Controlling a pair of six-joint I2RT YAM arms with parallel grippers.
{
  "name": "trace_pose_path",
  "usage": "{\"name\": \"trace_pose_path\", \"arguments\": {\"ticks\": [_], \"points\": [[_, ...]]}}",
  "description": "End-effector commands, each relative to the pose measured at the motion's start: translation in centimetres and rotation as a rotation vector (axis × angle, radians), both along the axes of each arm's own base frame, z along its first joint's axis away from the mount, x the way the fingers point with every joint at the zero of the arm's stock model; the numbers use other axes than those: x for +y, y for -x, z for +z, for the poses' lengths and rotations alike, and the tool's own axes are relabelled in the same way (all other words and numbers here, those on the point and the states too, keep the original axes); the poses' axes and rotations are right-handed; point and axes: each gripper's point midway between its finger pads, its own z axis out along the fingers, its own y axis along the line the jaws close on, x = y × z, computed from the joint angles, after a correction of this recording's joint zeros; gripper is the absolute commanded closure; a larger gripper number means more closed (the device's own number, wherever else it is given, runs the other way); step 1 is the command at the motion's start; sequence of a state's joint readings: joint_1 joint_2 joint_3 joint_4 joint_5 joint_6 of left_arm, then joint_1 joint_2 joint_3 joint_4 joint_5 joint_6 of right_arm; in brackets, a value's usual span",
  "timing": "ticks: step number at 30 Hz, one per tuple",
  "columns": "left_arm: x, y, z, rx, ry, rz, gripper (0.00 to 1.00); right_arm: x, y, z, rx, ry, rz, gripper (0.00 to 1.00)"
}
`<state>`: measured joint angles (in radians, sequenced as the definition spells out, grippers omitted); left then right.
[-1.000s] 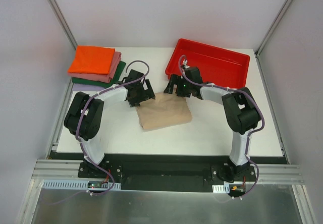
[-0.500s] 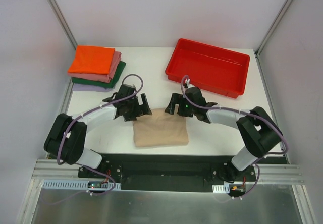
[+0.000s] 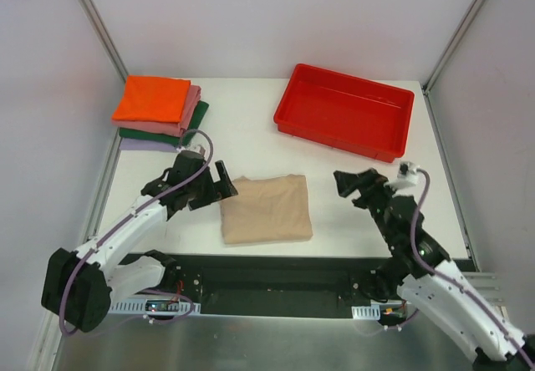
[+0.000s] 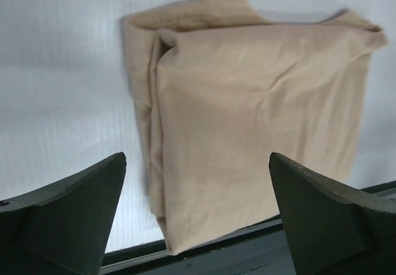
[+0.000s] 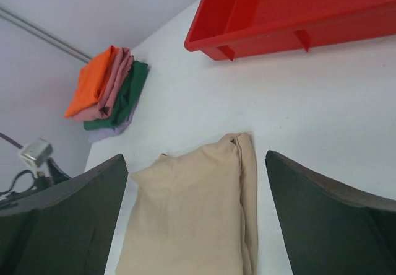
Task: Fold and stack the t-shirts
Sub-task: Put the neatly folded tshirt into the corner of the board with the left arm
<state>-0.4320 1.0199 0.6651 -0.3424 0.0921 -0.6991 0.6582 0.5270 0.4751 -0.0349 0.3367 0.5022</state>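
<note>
- The beige t-shirt (image 3: 266, 210) lies folded into a rough rectangle on the white tabletop (image 3: 251, 141); it sits at the near middle, close to the near edge, and nothing touches it
- In the left wrist view, thicker folded layers run along one side of the shirt; the rest of the cloth is fairly smooth with a few soft creases
- The left pincer (image 3: 226, 182) is just beside the far left corner of the beige shirt; its jaws are spread wide and hold nothing; its fingers (image 4: 68, 216) frame the shirt without resting on the cloth
- The right pincer (image 3: 354, 184) is off to the right of the shirt and apart from it; its jaws are also spread and hold nothing; its camera looks across the shirt towards the far left corner
- A stack of folded shirts sits at the far left corner of the tabletop, well apart from the beige one; the orange shirt (image 3: 152, 98) is on top, the pink shirt (image 3: 191, 114) is under it, then the dark green shirt (image 3: 194, 125), with the lavender shirt (image 3: 136, 144) at the bottom
- The red tray (image 3: 334, 140) stands at the far right of the tabletop, apart from all the shirts
</note>
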Motion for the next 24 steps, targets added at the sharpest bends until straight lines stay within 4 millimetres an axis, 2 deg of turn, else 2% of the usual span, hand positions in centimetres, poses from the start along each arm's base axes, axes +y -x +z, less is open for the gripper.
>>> {"name": "trace_pose_path", "arguments": {"ticks": [1, 5, 9, 12, 18, 20, 22, 23, 24], "points": [[1.3, 2.1, -4.5, 0.176, -0.074, 0.047, 0.01, -2.2, 2.2, -2.7, -0.065, -0.082, -0.032, 0.04], [0.8, 2.1, -6.2, 0.244, -0.078, 0.049, 0.12, -4.4, 3.3, -3.3, -0.032, -0.025, -0.092, 0.04], [0.3, 2.3, -7.8, 0.303, -0.073, 0.046, 0.25, -3.6, 2.8, -4.2, 0.029, 0.018, -0.071, 0.04], [-0.3, 2.8, -8.8, 0.344, -0.058, 0.037, 0.29, -3.2, 2.3, -5.4, 0.088, 0.051, -0.073, 0.04], [-2.7, 3.0, -10.4, 0.399, -0.053, -0.025, 0.45, -2.0, 1.7, -6.6, 0.151, 0.077, -0.051, 0.04], [-3.5, 2.8, -10.8, 0.405, -0.077, -0.044, 0.55, -2.0, 1.6, -6.8, 0.156, 0.080, -0.053, 0.04], [-4.0, 2.4, -11.0, 0.411, -0.095, -0.060, 0.75, -2.1, 1.6, -6.7, 0.147, 0.090, -0.054, 0.04], [-3.8, 2.1, -11.2, 0.418, -0.118, -0.055, 0.90, -2.3, 1.6, -6.6, 0.142, 0.089, -0.061, 0.04], [-3.4, 1.5, -11.0, 0.415, -0.154, -0.043, 0.99, -2.4, 1.6, -6.6, 0.137, 0.090, -0.064, 0.04]]}}
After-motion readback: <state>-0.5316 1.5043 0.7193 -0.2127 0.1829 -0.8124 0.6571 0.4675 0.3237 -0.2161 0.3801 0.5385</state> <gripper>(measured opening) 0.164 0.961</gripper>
